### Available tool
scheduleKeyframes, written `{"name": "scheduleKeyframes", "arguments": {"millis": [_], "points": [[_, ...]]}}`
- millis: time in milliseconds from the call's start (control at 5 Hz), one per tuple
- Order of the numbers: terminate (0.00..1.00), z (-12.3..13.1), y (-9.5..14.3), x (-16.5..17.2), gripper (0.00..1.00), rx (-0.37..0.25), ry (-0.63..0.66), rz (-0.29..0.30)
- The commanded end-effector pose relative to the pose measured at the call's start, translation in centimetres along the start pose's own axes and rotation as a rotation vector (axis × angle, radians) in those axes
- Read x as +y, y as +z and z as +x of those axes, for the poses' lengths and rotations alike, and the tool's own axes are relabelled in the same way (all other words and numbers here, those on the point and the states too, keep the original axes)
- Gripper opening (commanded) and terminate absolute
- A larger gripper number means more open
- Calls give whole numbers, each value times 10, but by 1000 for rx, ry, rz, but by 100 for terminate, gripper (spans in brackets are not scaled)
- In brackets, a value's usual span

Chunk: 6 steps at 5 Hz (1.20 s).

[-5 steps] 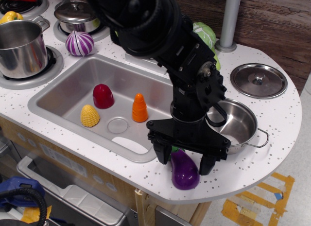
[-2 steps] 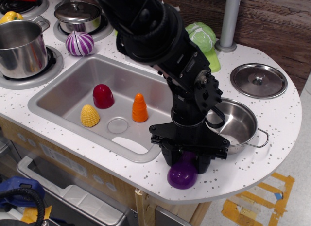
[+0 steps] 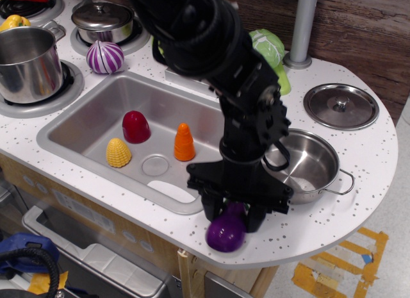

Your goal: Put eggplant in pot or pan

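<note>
The glossy purple eggplant [image 3: 225, 232] sits at the counter's front edge, its upper part hidden between the fingers. My black gripper [image 3: 232, 215] comes down from above and is closed around the eggplant's top. I cannot tell whether the eggplant is lifted off the counter. The shallow steel pan [image 3: 314, 165] with wire loop handles stands just right of and behind the gripper, partly hidden by the arm, and looks empty.
The sink [image 3: 96, 112] to the left holds a dark red dome toy [image 3: 136, 126], a yellow corn [image 3: 118, 152] and an orange carrot [image 3: 184, 143]. A flat lid [image 3: 341, 106] lies back right. A striped onion [image 3: 105, 57], tall pot [image 3: 25, 62] and lidded pot [image 3: 102, 19] stand back left.
The open fingers straddling the eggplant have closed on it. Gripper and eggplant have shifted a little left along the counter's front edge.
</note>
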<state>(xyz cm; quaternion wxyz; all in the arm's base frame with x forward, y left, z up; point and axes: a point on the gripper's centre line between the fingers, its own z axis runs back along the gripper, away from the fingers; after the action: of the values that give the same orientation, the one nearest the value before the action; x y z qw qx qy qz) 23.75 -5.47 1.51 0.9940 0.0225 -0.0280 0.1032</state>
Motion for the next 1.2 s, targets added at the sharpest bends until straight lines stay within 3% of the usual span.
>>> {"name": "scheduleKeyframes", "arguments": {"millis": [0, 400, 800, 1000], "points": [[0, 13, 41, 5, 0, -33, -29, 13], [0, 58, 59, -32, 0, -137, -107, -46], [0, 101, 51, -65, 0, -195, -179, -85], [0, 103, 47, -71, 100, -198, -205, -117]]}}
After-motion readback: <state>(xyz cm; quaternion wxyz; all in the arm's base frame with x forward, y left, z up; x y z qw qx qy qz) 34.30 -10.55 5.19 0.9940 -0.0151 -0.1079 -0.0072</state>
